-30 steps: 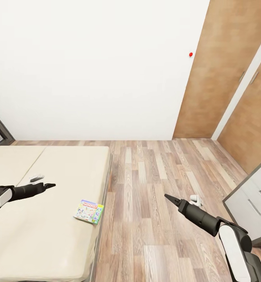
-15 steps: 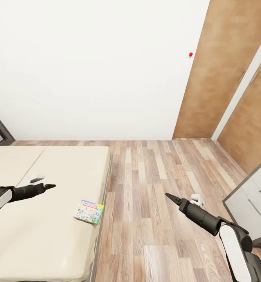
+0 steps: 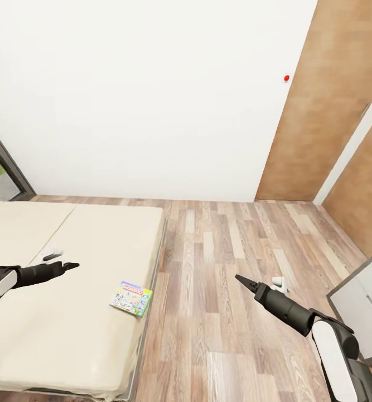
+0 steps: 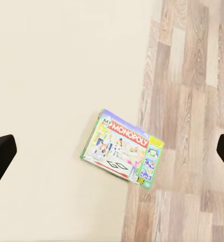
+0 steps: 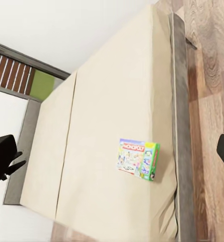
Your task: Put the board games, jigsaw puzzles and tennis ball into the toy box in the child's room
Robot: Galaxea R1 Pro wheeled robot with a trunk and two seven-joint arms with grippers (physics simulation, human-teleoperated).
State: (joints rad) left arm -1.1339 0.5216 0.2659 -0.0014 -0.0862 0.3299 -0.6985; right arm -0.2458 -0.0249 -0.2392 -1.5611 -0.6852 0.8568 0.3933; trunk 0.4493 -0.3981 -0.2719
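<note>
Beige bed (image 3: pixel 68 329) on wood-plank floor (image 3: pixel 219 312), Monopoly box (image 3: pixel 131 298) flat near its edge.

Wood-plank floor (image 3: pixel 219 268), wooden doors (image 3: pixel 319 111), white wall (image 3: pixel 141 95)

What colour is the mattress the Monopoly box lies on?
Plain beige mattress, clearest in the left wrist view, under the Monopoly box.

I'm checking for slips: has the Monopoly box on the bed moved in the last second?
No. The green-and-white Monopoly box keeps its spot near the beige mattress edge; the camera turned, shifting the whole picture.
</note>
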